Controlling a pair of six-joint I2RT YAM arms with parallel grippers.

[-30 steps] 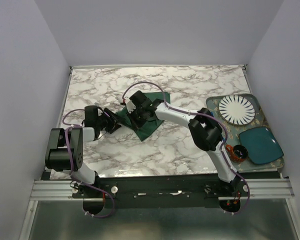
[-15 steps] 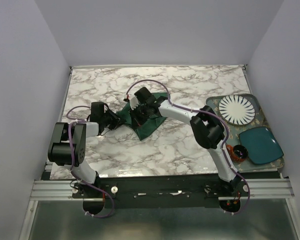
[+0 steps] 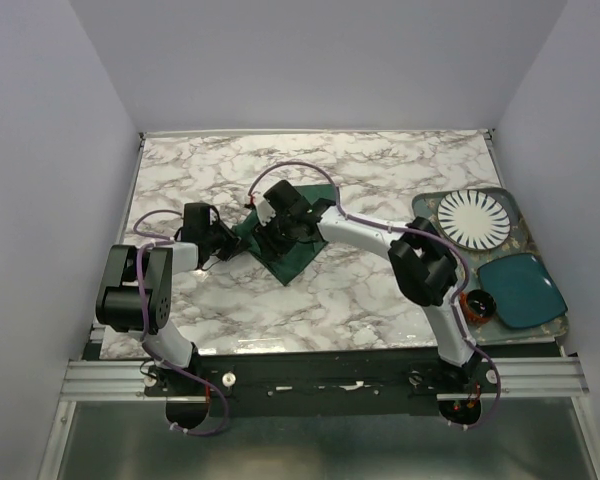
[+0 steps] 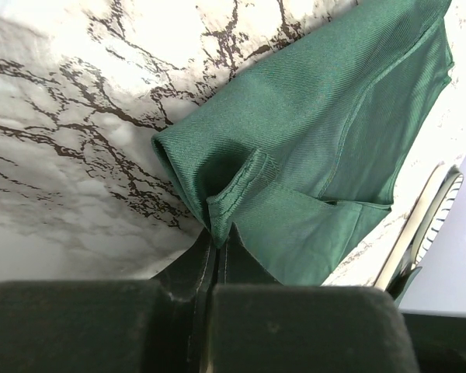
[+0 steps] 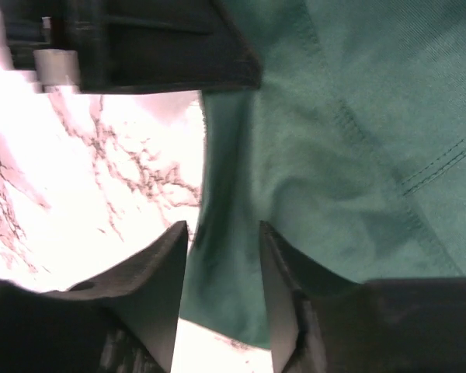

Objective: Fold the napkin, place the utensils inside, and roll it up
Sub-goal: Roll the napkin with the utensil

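Between the closed left jaws, napkin (image 4: 311, 155) corner.

No text, label, brand or number is readable on anything here.

Napkin (image 3: 299, 258) centre, seemingly beneath right claw (image 3: 267, 238)

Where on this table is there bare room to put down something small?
Free on the table: the strip between napkin and far edge; the wide patch between napkin, tray and near edge. Crowded: around the napkin, where left fingers and right fingers are; the tray, filled by plate and dish.
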